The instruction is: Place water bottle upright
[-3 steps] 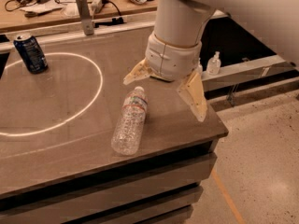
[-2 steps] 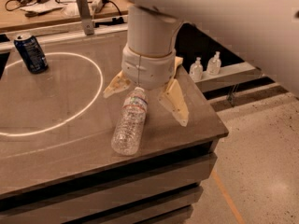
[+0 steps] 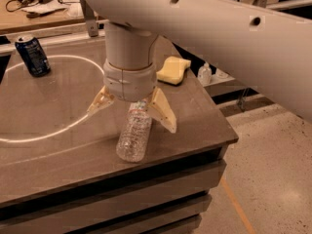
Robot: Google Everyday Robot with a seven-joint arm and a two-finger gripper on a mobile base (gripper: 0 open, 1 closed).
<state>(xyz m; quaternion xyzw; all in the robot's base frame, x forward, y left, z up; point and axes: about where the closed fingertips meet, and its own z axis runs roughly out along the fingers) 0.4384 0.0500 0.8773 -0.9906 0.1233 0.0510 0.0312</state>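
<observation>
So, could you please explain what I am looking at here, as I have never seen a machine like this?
The big white shape is a robot arm. Its end carries a two-finger pincer, hanging low over the brown table. Its tan fingers are spread open on either side of the cap end of a clear water bottle, which lies on its side. Nothing is held. There is one camera, looking down on the table past the arm; where it is mounted I cannot tell. Also on the table are a dark blue can standing at the back left and a yellow sponge behind the arm.
</observation>
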